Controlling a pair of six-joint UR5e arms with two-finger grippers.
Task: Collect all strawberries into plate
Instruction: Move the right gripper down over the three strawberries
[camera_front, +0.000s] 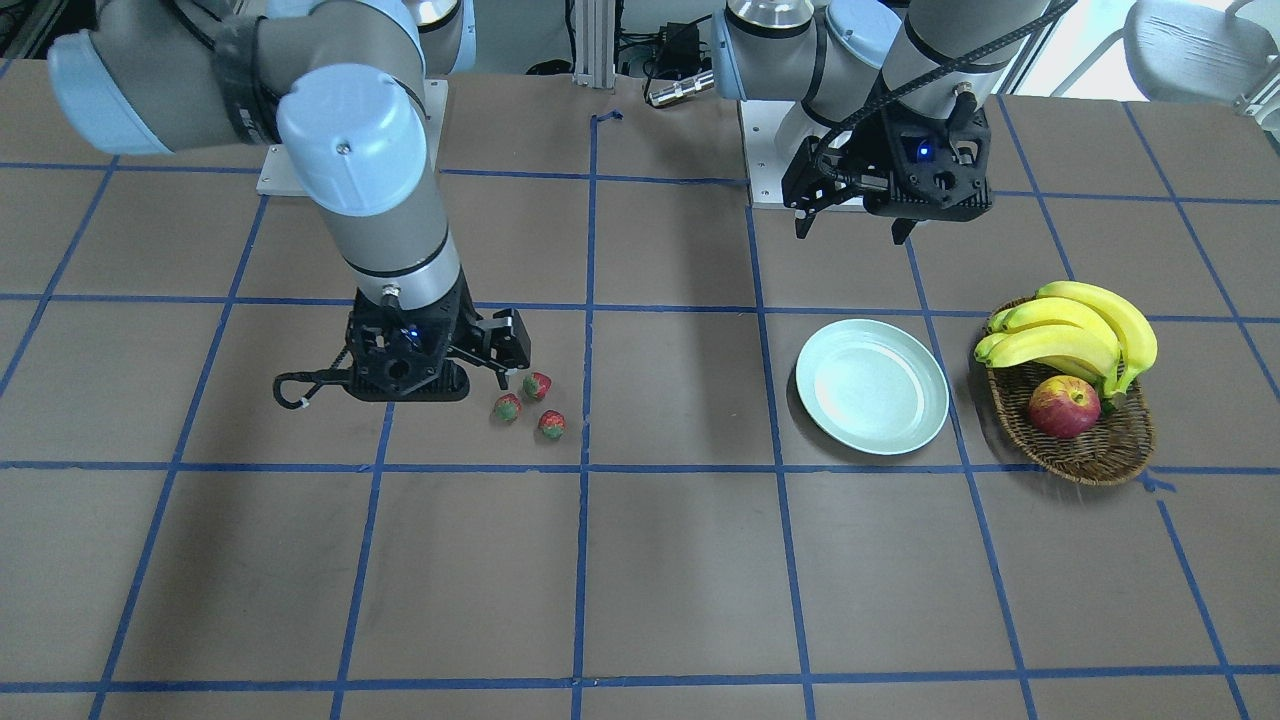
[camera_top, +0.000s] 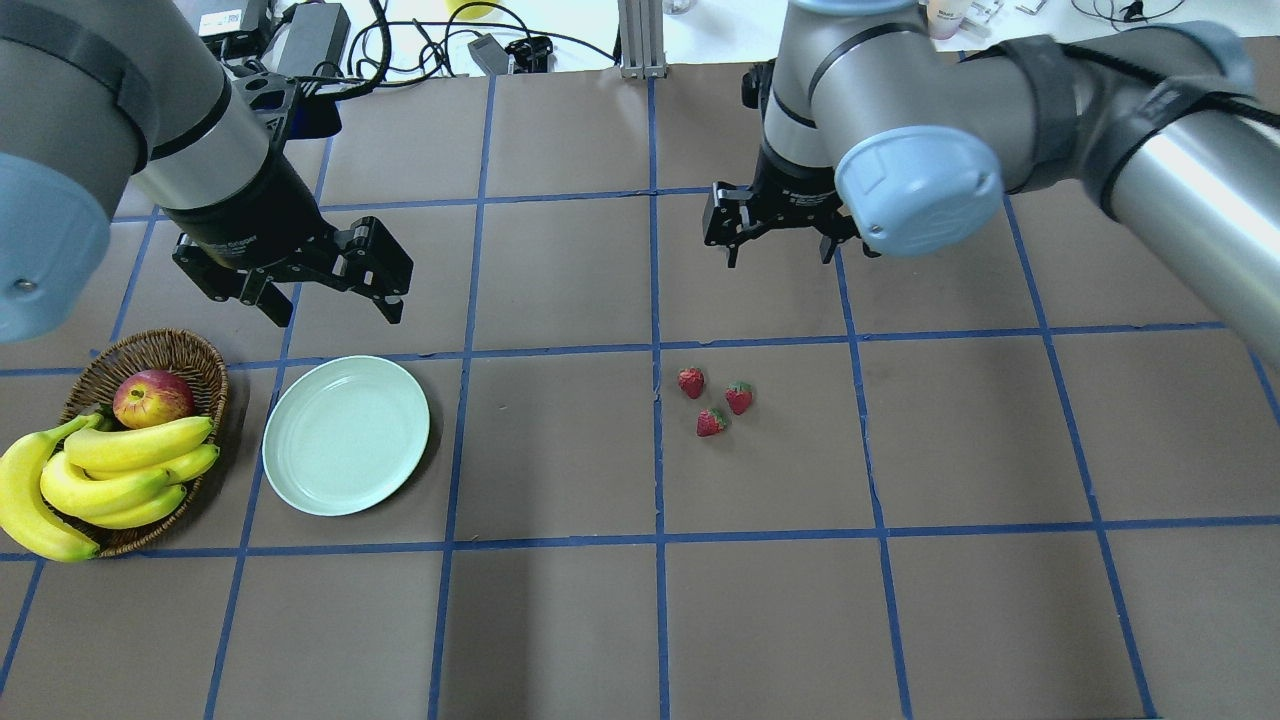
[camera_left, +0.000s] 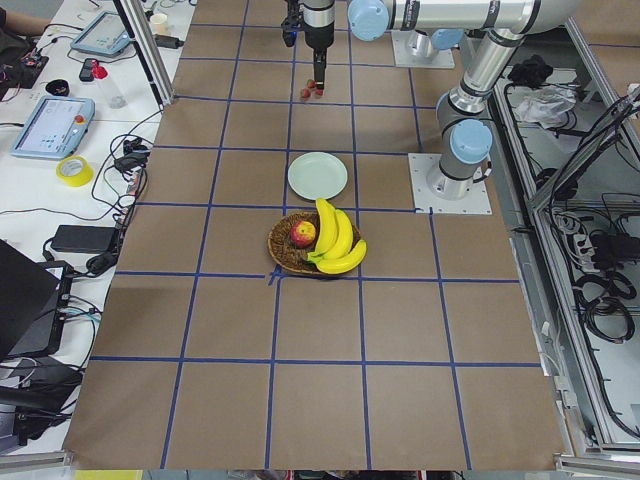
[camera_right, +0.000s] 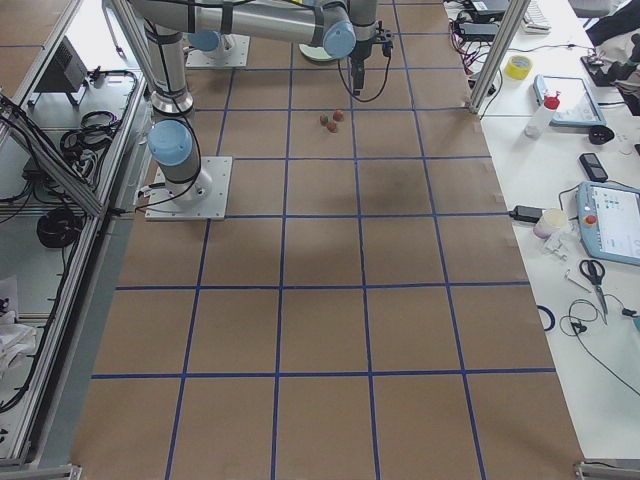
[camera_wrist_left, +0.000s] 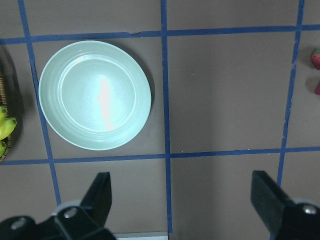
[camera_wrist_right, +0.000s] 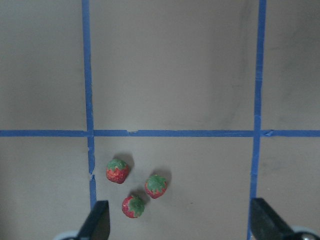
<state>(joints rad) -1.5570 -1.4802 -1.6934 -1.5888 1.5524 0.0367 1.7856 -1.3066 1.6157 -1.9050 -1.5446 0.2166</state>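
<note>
Three small red strawberries (camera_top: 691, 381) (camera_top: 739, 397) (camera_top: 711, 422) lie close together on the brown table, right of centre in the overhead view. They also show in the right wrist view (camera_wrist_right: 117, 170) (camera_wrist_right: 156, 185) (camera_wrist_right: 133, 206) and the front view (camera_front: 537, 385). The pale mint-green plate (camera_top: 346, 435) is empty and also shows in the left wrist view (camera_wrist_left: 95, 95). My right gripper (camera_top: 780, 250) is open and empty, hovering above the table beside the berries without touching them. My left gripper (camera_top: 335, 300) is open and empty, hovering just beyond the plate's edge.
A brown wicker basket (camera_top: 160, 350) beside the plate holds a red-yellow apple (camera_top: 152, 397) and a bunch of bananas (camera_top: 110, 470). Blue tape lines divide the table into squares. Cables and equipment lie along the table's far edge.
</note>
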